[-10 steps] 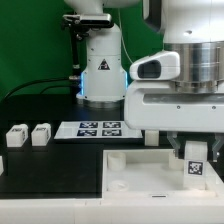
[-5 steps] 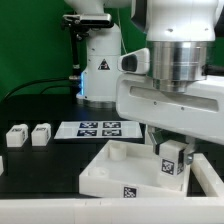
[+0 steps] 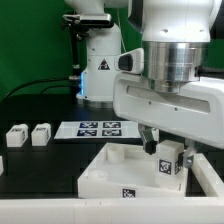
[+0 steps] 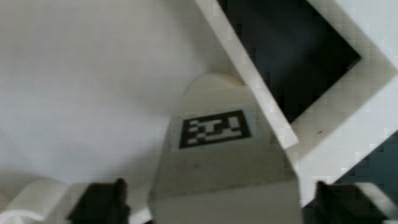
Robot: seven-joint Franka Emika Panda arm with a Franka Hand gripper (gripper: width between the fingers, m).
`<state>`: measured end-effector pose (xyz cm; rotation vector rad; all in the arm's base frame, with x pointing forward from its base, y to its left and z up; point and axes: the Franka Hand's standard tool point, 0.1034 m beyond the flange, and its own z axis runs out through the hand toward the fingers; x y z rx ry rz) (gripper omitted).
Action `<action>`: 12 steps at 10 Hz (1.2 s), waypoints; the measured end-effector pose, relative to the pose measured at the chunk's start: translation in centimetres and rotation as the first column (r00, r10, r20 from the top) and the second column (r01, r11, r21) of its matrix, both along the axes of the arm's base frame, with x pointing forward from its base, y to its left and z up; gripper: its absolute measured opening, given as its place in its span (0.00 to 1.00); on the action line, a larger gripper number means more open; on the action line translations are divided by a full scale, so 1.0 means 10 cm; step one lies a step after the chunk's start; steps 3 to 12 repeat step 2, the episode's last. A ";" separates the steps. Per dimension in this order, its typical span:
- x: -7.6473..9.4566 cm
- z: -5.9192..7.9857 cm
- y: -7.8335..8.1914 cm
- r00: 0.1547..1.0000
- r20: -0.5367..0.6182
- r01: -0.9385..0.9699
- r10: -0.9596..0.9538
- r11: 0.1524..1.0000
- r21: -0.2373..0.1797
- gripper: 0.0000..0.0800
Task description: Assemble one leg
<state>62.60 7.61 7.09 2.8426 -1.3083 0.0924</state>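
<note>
My gripper (image 3: 164, 150) is open around a leg (image 3: 170, 164), a small white block with a black-and-white tag on its face. The leg stands inside the large white tray-like piece (image 3: 108, 176), near its raised rim. In the wrist view the leg (image 4: 221, 135) runs out from between my dark fingers (image 4: 100, 203), with my gripper (image 4: 222, 208) around its near end and the white tray surface (image 4: 89, 90) beneath. Two more legs (image 3: 15, 136) (image 3: 41, 133) stand on the black table at the exterior view's left.
The marker board (image 3: 98, 128) lies flat behind the tray piece. The arm's white base (image 3: 100, 70) stands at the back, with a cable trailing to the exterior view's left. The tray's rim (image 4: 267, 90) borders dark table in the wrist view.
My gripper has moved toward the exterior view's left with the leg in it. The tray-like piece has shifted and turned on the table. In the last half second my fingers opened off the leg.
</note>
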 end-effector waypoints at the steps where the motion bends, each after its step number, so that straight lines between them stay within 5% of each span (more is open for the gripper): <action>1: 0.00 0.00 0.00 1.000 0.000 0.000 0.000 1.000 0.000 0.78; 12: 0.00 0.00 0.00 1.000 -0.001 0.000 0.000 1.000 0.000 0.78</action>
